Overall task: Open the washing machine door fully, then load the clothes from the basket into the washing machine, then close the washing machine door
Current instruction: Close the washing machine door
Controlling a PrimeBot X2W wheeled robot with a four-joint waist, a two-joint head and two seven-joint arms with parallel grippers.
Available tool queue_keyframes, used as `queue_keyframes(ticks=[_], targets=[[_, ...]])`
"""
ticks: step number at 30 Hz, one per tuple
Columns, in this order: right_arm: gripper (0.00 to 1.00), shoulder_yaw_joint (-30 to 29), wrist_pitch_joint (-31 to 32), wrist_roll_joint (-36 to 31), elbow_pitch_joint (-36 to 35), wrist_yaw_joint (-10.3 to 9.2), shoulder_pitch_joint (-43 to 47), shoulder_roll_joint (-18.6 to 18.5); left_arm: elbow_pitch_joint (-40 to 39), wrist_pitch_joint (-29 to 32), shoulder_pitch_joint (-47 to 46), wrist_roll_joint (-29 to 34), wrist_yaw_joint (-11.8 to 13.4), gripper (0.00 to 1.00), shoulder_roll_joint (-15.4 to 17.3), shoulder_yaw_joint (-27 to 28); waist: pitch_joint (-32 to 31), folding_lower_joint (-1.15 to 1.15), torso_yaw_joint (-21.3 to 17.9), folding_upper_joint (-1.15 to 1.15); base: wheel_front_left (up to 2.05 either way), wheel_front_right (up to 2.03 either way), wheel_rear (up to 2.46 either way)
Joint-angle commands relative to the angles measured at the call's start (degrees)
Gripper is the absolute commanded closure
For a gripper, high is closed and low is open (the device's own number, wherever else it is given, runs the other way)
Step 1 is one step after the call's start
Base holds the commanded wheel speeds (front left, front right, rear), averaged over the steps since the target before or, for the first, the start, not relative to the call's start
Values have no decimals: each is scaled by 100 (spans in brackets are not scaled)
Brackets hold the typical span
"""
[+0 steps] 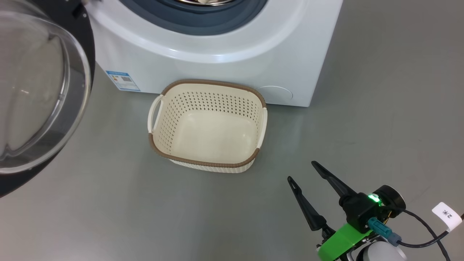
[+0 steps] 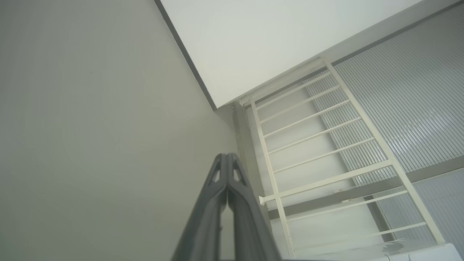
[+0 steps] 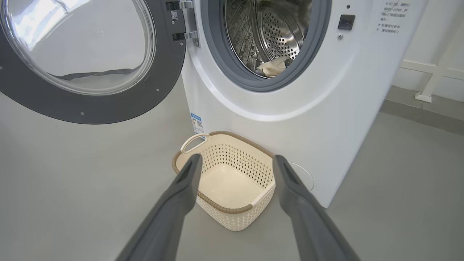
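This is looking like a bare test room: a washing machine [image 1: 217, 69] is sitting on plain grey floor [image 1: 108, 217], a white metal frame [image 2: 326, 181] lining the wall [image 3: 449, 21].

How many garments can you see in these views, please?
1: a cream-white piece lies low at the front of the drum, just behind the gasket. The basket holds none. Others may be hidden deeper in the drum.

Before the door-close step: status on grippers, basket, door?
Right gripper open, empty, short of the basket. Left gripper shut, empty. Basket empty, cream cloth in the drum. Door wide open, opening unblocked.
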Motion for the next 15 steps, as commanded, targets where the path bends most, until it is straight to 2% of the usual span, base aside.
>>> queue_keyframes(ticks=[1,7,15], targets=[[0,139,-28,-6,-159,9,-97,21,-41,39,-126,-49,-13,100,535,35,75,0,-72,0,0,0,0],[0,185,-28,-29,-171,9,-133,40,368,65,-363,-124,-38,100,631,43,144,0,-166,0,0,0,0],[0,176,-28,-22,-153,9,-154,3,743,341,-573,-150,-227,100,656,-107,162,0,-208,0,0,0,0]])
